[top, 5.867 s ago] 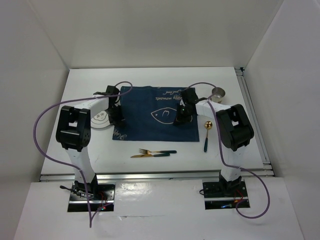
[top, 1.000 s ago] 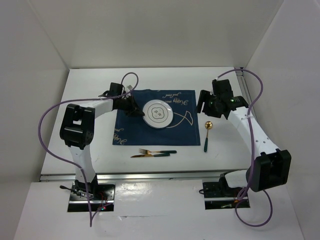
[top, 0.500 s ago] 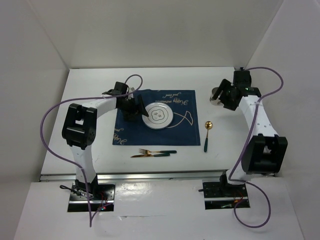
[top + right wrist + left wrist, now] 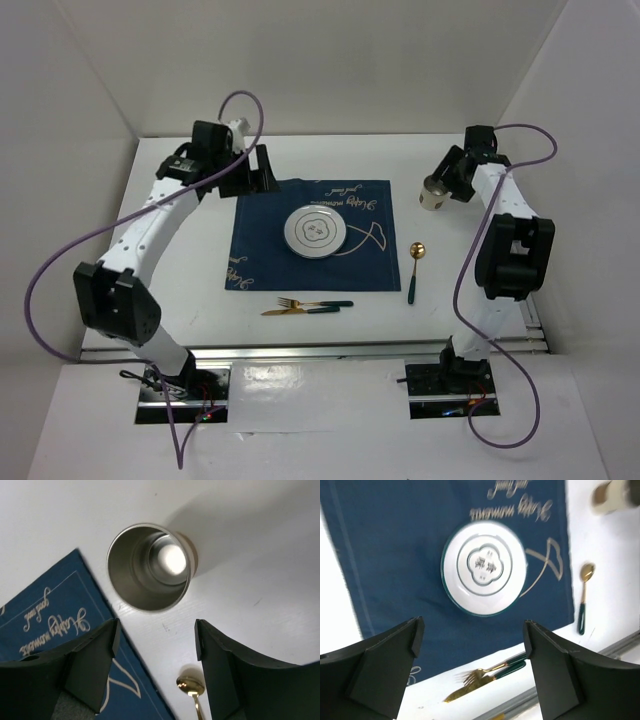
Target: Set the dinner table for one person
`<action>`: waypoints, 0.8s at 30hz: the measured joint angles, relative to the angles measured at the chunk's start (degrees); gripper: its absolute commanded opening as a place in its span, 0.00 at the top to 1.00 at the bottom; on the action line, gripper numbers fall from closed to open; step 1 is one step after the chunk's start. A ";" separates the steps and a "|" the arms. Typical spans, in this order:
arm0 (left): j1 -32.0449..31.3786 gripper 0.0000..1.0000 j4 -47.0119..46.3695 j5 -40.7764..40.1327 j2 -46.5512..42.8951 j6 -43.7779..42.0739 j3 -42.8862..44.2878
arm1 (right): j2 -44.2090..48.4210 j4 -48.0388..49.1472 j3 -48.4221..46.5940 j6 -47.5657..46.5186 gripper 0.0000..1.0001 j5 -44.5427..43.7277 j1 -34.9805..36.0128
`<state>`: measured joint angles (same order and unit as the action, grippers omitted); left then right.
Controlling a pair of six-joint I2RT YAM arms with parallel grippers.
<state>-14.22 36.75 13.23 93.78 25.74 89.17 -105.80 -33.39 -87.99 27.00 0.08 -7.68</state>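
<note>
The white dinner table (image 4: 190, 290) carries a navy placemat (image 4: 265, 250) with a white plate (image 4: 313, 231) in its middle. My left gripper (image 4: 258, 172) hangs open above the mat's back left corner. From the left wrist, the plate (image 4: 484, 567) lies far below the open left gripper (image 4: 472, 645), which holds nothing. A steel cup (image 4: 433, 195) stands upright right of the mat. My right gripper (image 4: 447, 180) hovers over it. In the right wrist view the cup (image 4: 150, 565) lies just beyond the open right gripper (image 4: 156, 640), not between the fingers.
A gold spoon (image 4: 414, 268) with a green handle lies right of the mat. A gold fork (image 4: 310, 301) and knife (image 4: 300, 311) lie side by side in front of it. A metal rail (image 4: 505, 230) runs along the table's right edge.
My left gripper has opened, left the plate on the mat, and drawn back and up toward the rear left. My right gripper has swung to the back right, over the cup.
</note>
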 measured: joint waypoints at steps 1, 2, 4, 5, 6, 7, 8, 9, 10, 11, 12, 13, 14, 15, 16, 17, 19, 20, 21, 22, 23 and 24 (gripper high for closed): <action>0.35 0.02 0.35 -0.42 -2.23 -0.33 0.63 | -1.44 0.37 -0.92 0.15 0.29 -0.59 -0.09; 0.63 0.04 0.68 -0.74 -3.72 -0.48 0.87 | -2.29 0.61 -1.38 0.31 0.30 -1.01 -0.17; 1.18 0.04 1.40 -1.05 -6.64 -0.87 1.07 | -3.87 1.11 -1.84 0.59 0.32 -1.81 -0.28; 1.49 0.06 1.86 -1.22 -7.78 -1.38 1.07 | -4.55 1.22 -1.92 0.61 0.33 -2.16 -0.37; 1.68 0.07 2.43 -1.42 -8.63 -1.60 1.07 | -5.27 1.31 -2.01 0.76 0.34 -2.56 -0.46; 1.77 0.08 2.91 -1.49 -9.20 -1.70 1.05 | -6.03 1.33 -2.03 0.92 0.35 -2.91 -0.52; 1.84 0.10 3.23 -1.49 -9.51 -1.81 0.94 | -6.67 1.38 -2.03 1.16 0.40 -3.19 -0.59; 1.88 0.11 3.45 -1.46 -9.70 -1.86 0.63 | -7.37 1.46 -2.03 1.33 0.45 -3.52 -0.61; 2.01 0.12 3.78 -1.46 -9.79 -1.86 0.31 | -8.00 1.62 -2.03 1.53 0.50 -3.80 -0.61; 2.10 0.12 4.00 -1.44 -9.88 -1.88 -0.17 | -8.46 1.86 -2.03 1.70 0.59 -3.93 -0.61; 2.16 0.14 4.55 -1.38 -9.88 -1.88 -0.59 | -8.83 2.36 -2.01 1.77 0.76 -3.98 -0.61; 2.27 0.15 5.33 -1.38 -9.88 -1.90 -0.81 | -8.92 2.86 -1.92 1.79 0.85 -3.96 -0.61; 2.47 0.15 6.12 -1.38 -9.86 -2.01 -0.94 | -8.83 3.30 -1.77 1.97 0.91 -4.11 -0.61; 2.62 0.17 6.80 -1.38 -9.86 -2.12 -0.98 | -8.44 3.72 -1.57 2.25 1.00 -3.82 -0.61; 2.82 0.17 7.17 -1.38 -9.86 -2.32 -0.98 | -8.20 3.78 -1.55 2.08 1.00 -4.13 -0.59; 2.91 0.18 7.43 -1.36 -9.88 -2.86 -0.96 | -7.56 4.11 -1.29 1.99 1.00 -4.28 -0.22; 3.06 0.21 7.98 -1.42 -9.88 -3.13 -0.98 | -5.90 4.24 -0.74 1.38 1.00 -4.68 0.17; 3.19 0.21 8.20 -1.42 -9.88 -3.17 -0.98 | -4.79 4.11 -0.59 0.90 1.00 -4.83 0.57; 3.37 0.32 8.31 -1.42 -9.97 -3.17 -0.98 | -3.45 4.02 -0.57 0.28 1.00 -4.81 1.16; 3.50 0.40 8.35 -1.44 -9.99 -2.89 -0.98 | -1.97 4.07 -0.57 -0.39 1.00 -4.79 2.14; 3.61 0.45 8.35 -1.53 -10.10 -2.82 -0.98 | -0.52 4.02 -0.61 -1.18 1.00 -4.81 3.21; 3.72 0.46 8.33 -1.75 -10.32 -2.71 -1.01 | 1.01 3.85 -0.83 -1.79 1.00 -4.66 4.76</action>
<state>-10.50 45.08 11.49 83.46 23.03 88.16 -104.79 -29.54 -88.82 25.21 -4.58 -2.92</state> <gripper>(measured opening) 0.583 0.077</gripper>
